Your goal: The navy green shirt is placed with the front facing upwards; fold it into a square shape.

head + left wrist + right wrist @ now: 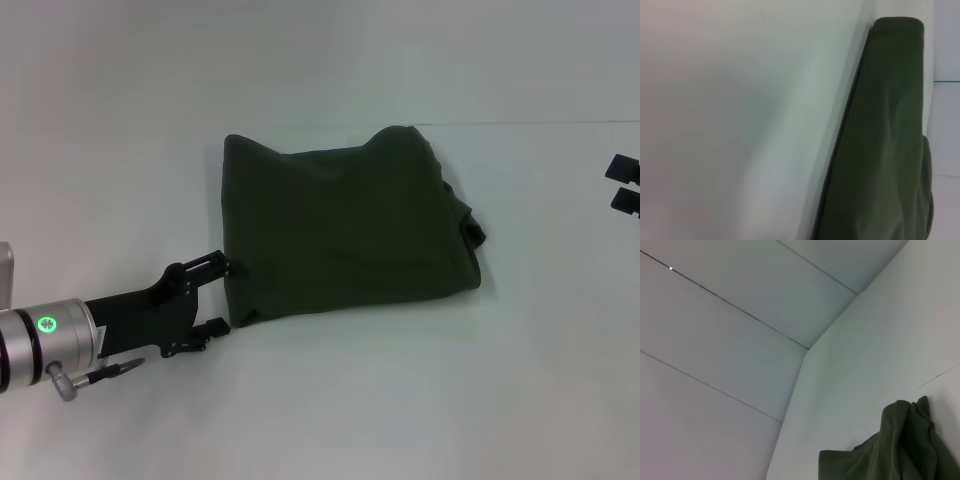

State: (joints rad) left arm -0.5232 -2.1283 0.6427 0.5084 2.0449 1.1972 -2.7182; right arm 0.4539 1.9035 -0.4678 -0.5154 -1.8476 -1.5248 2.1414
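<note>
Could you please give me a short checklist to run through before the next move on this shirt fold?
1. Shirt folded to a compact block: ok. The navy green shirt lies as a rough rectangle on the white table.
2. Shape truly square: not ok. The far edge is humped and fabric bunches out on the right side.
3. Left gripper position: ok. It sits open at the shirt's near-left corner, one finger on each side of the edge.
4. Left gripper holding fabric: no.
5. Right gripper clear of the shirt: ok. It is off at the table's right edge.
6. Lettering hidden inside the fold: ok, none shows.
</note>
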